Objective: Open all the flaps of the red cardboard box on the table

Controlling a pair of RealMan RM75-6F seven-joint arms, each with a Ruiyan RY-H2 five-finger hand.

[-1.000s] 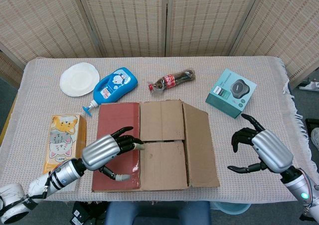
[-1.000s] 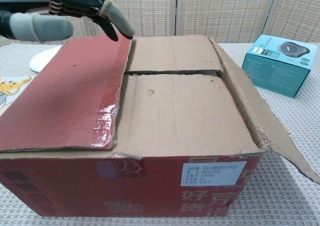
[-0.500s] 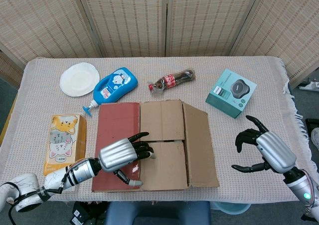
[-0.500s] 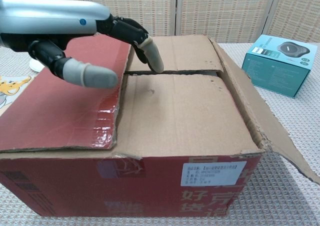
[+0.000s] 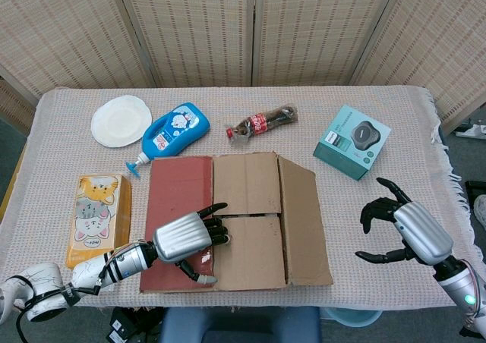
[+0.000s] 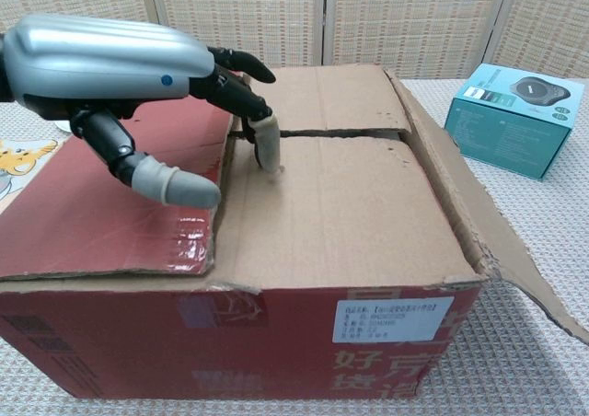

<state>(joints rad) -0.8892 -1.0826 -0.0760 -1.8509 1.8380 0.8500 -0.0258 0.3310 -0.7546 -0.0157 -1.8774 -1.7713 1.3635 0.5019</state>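
Left hand (image 6: 138, 94) spread, fingertip on red cardboard box (image 6: 276, 278) inner flap (image 6: 340, 204); holds nothing. Flaps likely light, stiff; lift at free edge

A staged test room: woven folding screen (image 5: 250, 32) behind a cloth-covered table (image 5: 228, 96).

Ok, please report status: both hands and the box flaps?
Left hand empty, fingertip touching near inner flap. Right hand open, clear of red cardboard box. Only right outer flap open. Nothing blocking.
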